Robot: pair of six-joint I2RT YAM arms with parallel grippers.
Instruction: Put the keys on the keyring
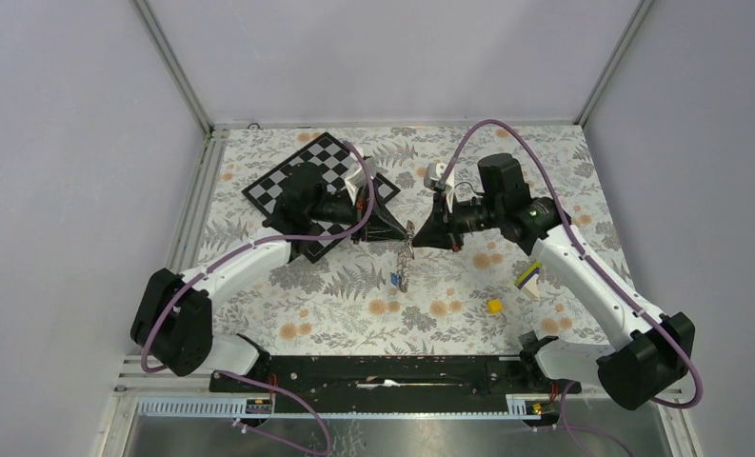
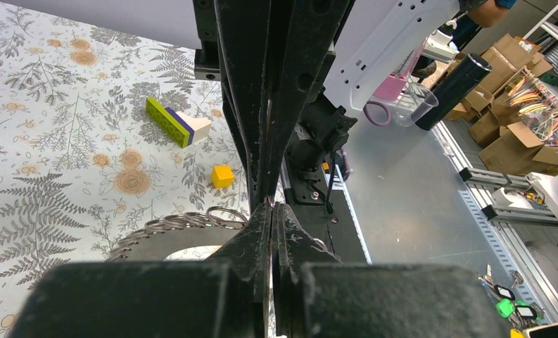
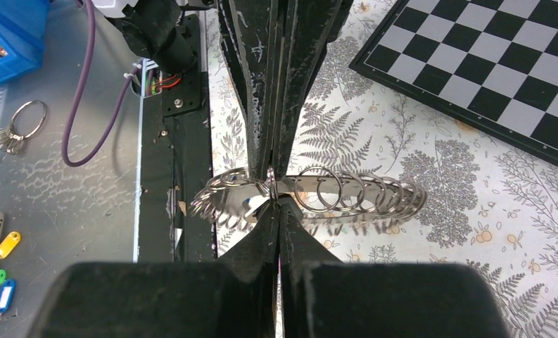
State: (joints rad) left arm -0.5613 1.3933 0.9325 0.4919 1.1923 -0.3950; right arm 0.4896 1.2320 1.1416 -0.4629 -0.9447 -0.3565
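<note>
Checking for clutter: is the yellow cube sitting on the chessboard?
No, the yellow cube lies on the floral cloth, well apart from the chessboard.

Coiled silver keyring (image 3: pixel 346 193) — blue key (image 1: pixel 393 280) near

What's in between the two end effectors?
The keyring, pinched by the left end effector and the right end effector; the right wrist view shows it best.

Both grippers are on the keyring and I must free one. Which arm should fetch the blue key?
Left, probably. The left gripper and right gripper both pinch the keyring; the blue key shows slightly on the left's side of it from above.
</note>
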